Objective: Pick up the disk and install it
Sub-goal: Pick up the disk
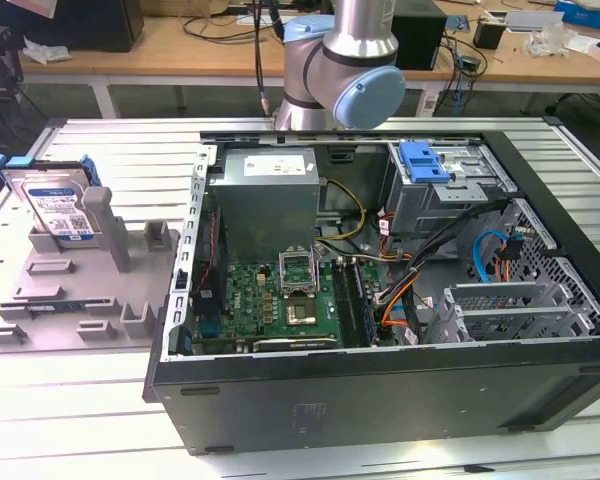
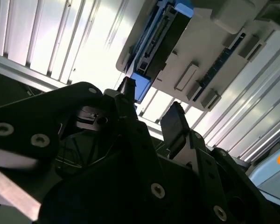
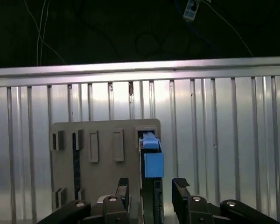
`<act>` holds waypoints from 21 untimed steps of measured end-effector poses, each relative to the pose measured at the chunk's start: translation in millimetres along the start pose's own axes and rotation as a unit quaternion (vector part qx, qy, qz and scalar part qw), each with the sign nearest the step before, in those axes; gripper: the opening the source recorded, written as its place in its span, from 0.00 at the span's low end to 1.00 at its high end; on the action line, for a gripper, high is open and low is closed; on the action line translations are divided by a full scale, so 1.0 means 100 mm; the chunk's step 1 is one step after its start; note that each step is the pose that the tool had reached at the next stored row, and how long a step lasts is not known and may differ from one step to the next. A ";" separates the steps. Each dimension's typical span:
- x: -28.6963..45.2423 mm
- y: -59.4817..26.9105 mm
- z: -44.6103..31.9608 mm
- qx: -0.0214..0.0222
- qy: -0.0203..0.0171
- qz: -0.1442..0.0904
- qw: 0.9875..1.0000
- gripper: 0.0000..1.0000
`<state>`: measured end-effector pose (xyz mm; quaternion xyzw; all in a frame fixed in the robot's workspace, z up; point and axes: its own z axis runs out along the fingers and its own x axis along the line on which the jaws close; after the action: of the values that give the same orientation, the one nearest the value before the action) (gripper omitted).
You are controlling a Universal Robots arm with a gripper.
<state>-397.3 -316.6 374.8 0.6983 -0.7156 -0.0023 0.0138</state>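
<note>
The gripper (image 3: 151,181) has its two black fingers (image 3: 122,189) part open and holds nothing. In the first wrist view the gap between them lines up with the disk (image 3: 153,161), which is seen edge-on with its blue frame toward the camera. In the second wrist view the gripper (image 2: 151,95) hangs clear of the disk (image 2: 161,32), with a strip of bright table between the fingertips (image 2: 176,123) and the blue corner, so there is no contact.

The disk stands on edge in a slot at one corner of a grey plastic stand (image 3: 102,140). That stand also has several other low pockets and posts, which show from below the fingers in the second wrist view (image 2: 224,51).

In the exterior view the disk (image 1: 58,205) leans back slightly, its blue-and-white label facing the camera, at the far corner of the stand (image 1: 80,290) on the exterior view's left. The stand rests on a slatted metal table (image 1: 110,150), just beside an open computer case (image 1: 380,400) lying on its side.

Inside the case are a green circuit board (image 1: 280,290), a grey power supply box (image 1: 270,190) and loose orange, blue and black cables. At the far right corner of the case a blue bracket (image 1: 423,160) sits on top of a metal drive cage — well apart from the disk. The arm (image 1: 345,60), a silver tube with a pale blue joint cap, rises behind the case, and a wooden bench (image 1: 180,45) with cables runs along the back.
</note>
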 end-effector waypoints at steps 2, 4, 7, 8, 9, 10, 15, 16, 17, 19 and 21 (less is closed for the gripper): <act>-0.002 0.002 0.004 0.000 0.000 -0.011 1.000 0.50; -0.002 0.005 0.005 0.000 0.000 -0.012 1.000 0.50; -0.002 0.006 0.004 0.000 0.000 -0.012 1.000 0.50; -0.002 0.006 0.004 0.000 0.000 -0.012 1.000 0.50; -0.002 0.007 0.005 0.000 0.000 -0.012 1.000 0.50; -0.002 0.007 0.005 0.000 0.000 -0.012 1.000 0.50; -0.018 0.009 0.014 0.000 0.000 -0.013 1.000 0.50; -0.032 0.018 0.014 0.000 0.000 -0.013 1.000 0.50; -0.038 0.024 0.015 0.000 0.000 -0.014 1.000 0.50; -0.053 0.044 0.018 0.000 0.000 -0.015 1.000 0.50; -0.058 0.070 0.026 0.000 0.000 -0.016 1.000 0.50</act>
<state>-404.2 -310.7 372.4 0.7099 -0.7041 -0.0020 0.0139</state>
